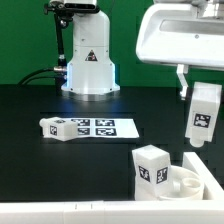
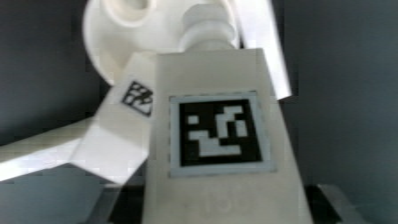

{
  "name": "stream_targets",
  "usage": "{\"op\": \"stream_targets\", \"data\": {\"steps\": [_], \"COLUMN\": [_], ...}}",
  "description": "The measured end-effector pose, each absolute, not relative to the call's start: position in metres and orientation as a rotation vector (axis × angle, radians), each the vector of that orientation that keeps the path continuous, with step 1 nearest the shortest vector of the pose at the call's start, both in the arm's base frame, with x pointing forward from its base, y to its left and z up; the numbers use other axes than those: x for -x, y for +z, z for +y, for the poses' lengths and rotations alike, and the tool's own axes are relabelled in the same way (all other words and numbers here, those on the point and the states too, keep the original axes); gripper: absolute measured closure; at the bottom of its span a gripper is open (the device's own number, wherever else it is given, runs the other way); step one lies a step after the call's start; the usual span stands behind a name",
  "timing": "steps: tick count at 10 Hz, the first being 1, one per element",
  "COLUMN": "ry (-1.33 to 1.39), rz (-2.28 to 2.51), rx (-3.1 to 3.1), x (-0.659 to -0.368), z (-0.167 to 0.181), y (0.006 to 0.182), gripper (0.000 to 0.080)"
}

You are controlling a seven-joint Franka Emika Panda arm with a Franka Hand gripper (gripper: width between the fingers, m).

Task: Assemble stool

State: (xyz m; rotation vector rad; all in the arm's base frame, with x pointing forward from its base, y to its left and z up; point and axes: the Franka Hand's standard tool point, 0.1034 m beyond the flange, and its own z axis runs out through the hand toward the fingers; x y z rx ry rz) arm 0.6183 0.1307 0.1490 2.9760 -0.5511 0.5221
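Note:
My gripper [image 1: 201, 92] is shut on a white stool leg [image 1: 203, 120] with a black-and-white tag and holds it upright in the air at the exterior view's right, above the far edge of the round white seat [image 1: 196, 180]. A second leg [image 1: 151, 165] stands upright on the seat's left side. A third leg [image 1: 55, 127] lies on the black table at the left. In the wrist view the held leg [image 2: 217, 120] fills the middle between my gripper's [image 2: 222, 212] dark fingers. The seat [image 2: 143, 25] and the standing leg [image 2: 121, 110] show behind it.
The marker board [image 1: 105, 128] lies flat on the table just right of the lying leg. The robot's white base [image 1: 90, 65] stands at the back. A white strip [image 1: 60, 208] runs along the table's near edge.

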Motion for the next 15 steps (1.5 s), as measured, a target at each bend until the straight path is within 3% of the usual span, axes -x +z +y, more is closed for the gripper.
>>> {"op": "stream_targets", "data": {"steps": [4, 7, 13, 15], "ry": [0.683, 0.708, 0.809, 0.799], "rz": [-0.290, -0.298, -0.255, -0.233], "rx": [-3.004, -3.020, -3.023, -3.016], "x": [-0.644, -0.646, -0.642, -0.642], "z": [0.120, 0.123, 0.127, 0.120], "y": [0.148, 0.144, 0.111, 0.107], "gripper": [0.0465, 0.0465, 0.0465, 0.0465]}}
